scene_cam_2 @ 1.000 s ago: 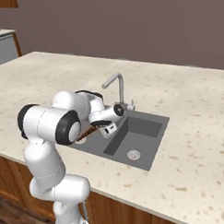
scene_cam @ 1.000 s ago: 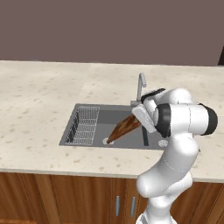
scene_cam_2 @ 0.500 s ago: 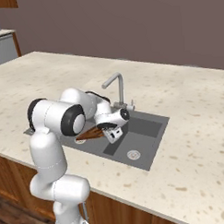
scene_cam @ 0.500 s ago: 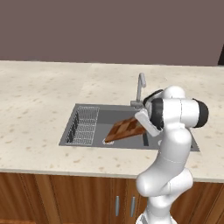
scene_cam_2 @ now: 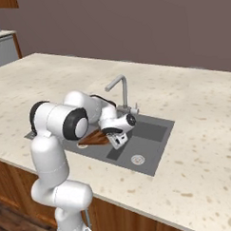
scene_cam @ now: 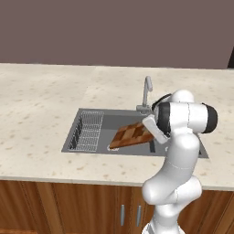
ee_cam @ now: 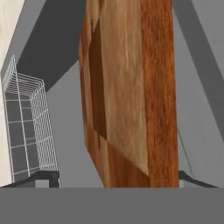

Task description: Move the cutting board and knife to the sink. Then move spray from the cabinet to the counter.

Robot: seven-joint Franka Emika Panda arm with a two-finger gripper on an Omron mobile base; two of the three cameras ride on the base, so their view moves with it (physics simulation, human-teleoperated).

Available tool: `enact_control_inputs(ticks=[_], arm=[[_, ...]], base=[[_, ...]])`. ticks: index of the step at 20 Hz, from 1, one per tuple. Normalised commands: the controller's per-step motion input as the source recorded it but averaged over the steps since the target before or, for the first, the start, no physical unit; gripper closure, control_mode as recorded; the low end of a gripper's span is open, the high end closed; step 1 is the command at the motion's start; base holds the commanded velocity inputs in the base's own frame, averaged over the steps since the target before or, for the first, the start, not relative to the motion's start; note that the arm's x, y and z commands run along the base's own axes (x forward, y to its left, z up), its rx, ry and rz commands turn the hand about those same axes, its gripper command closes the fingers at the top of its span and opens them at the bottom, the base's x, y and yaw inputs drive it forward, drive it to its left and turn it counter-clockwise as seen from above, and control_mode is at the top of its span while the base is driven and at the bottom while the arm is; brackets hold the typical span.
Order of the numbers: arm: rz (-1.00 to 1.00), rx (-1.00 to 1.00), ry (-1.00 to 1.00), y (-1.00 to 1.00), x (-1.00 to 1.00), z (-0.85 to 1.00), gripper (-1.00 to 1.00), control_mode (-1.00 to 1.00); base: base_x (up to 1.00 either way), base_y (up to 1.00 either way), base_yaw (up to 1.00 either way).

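A: The cutting board (scene_cam: 131,135) is down in the sink (scene_cam: 87,112), tilted, one end low near the basin floor and the other end up by the fingers (ee_cam: 118,181).

B: And the fingers, are they gripping it?

A: From the hand view they stand apart, one dark tip on each side of the board's near end, with the board running straight away between them. I can't see a pad pressed onto the wood, so I read this as let go, not clamped.

B: How would that board handle?

A: My guess is stiff and fairly heavy for its size, a thick block of patchwork wood. It won't flex. The faces look smooth, so a pinch across the thickness near a short end is the sensible hold, as here.

B: What lies beside it?

A: The wire rack (ee_cam: 26,127) sits off to one side of the fingers, well apart from the board. The faucet (scene_cam_2: 120,91) rises behind the wrist, and the bench (scene_cam: 41,91) surrounds the basin.

B: So the board looks delivered.

A: That's my judgement.
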Motion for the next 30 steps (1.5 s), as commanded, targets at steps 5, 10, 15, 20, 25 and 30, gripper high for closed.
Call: enact_control_inputs(ticks=[5, 10, 15, 20, 25, 30], arm=[[0.0, 0.0, 0.0, -0.56, -0.23, 0.0, -1.0, -1.0], [-0.03, 0.01, 0.03, -0.8, -0.23, 0.0, -1.0, -1.0], [-0.08, 0.02, 0.01, -0.49, -0.55, 0.11, -1.0, -1.0], [-0.07, 0.01, -0.03, -0.02, -0.99, 0.58, -1.0, -1.0], [-0.01, 0.0, -0.12, 0.28, -1.0, 0.79, -1.0, -1.0], [0.0, -0.02, -0.13, 0.42, -1.0, 0.93, -1.0, -1.0]], base=[[0.0, 0.0, 0.0], [0.0, 0.0, 0.0], [0.0, 0.0, 0.0], [0.0, 0.0, 0.0], [0.0, 0.0, 0.0], [0.0, 0.0, 0.0]])
